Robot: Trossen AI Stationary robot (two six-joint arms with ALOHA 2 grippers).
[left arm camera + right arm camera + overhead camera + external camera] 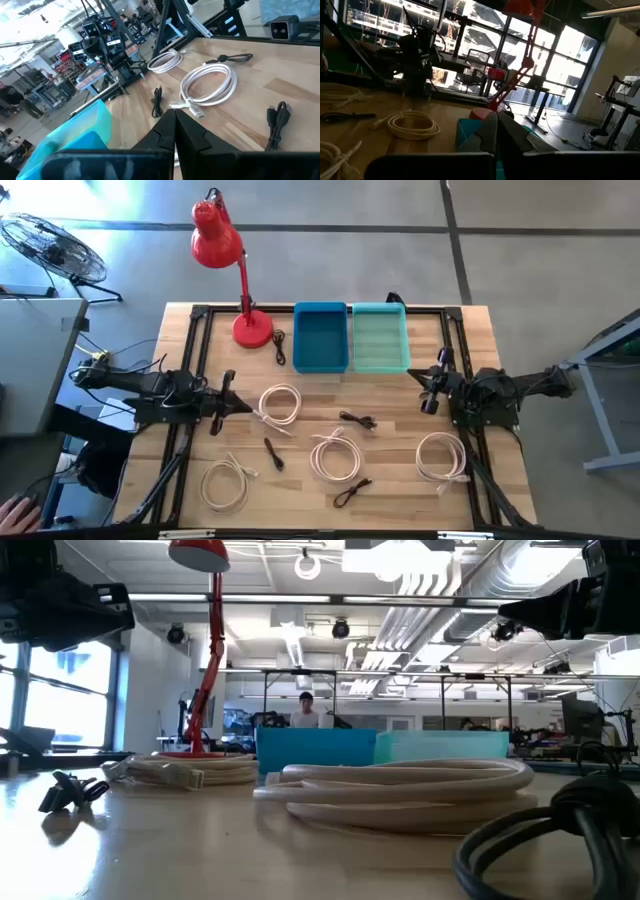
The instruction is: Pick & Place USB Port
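Wooden table (470, 340) is strewn with four coiled white cables (281, 403) and several short black cables (357, 420). Blue bin (320, 338) and teal bin (380, 338) are set side by side at the far edge. Left gripper (243, 406) and right gripper (421, 387) are clenched shut on nothing, poised above the table at either side.

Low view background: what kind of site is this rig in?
Likely an open robotics lab or workshop: exposed ceiling ducts, workbenches with equipment behind the wooden table, and a person seated at a far station.
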